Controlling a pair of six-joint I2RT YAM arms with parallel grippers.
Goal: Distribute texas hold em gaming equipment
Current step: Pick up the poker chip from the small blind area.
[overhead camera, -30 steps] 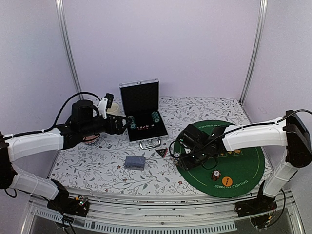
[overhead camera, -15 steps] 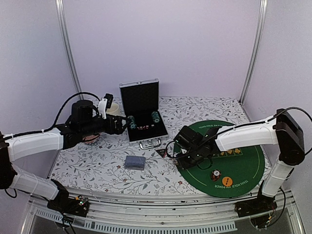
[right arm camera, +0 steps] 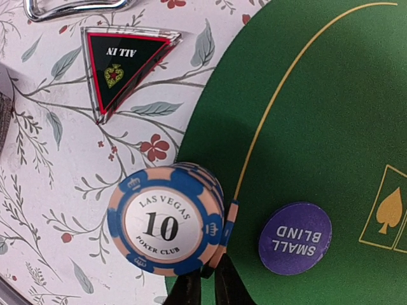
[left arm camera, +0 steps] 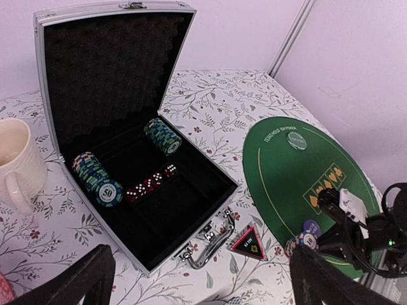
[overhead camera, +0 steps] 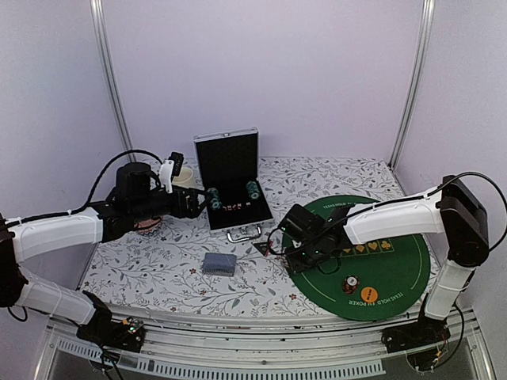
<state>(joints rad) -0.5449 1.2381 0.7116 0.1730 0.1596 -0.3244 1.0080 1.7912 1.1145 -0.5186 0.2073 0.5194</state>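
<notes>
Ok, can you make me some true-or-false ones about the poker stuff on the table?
1. The purple disc reads SMALL BLIND. True.
2. The chip stack next to it shows 50 on top. False: it shows 10.
3. The case is closed. False: its lid stands open.
4. Red dice lie inside the case. True.
5. The triangular marker lies on the green mat. False: it lies on the flowered cloth beside the mat.
</notes>
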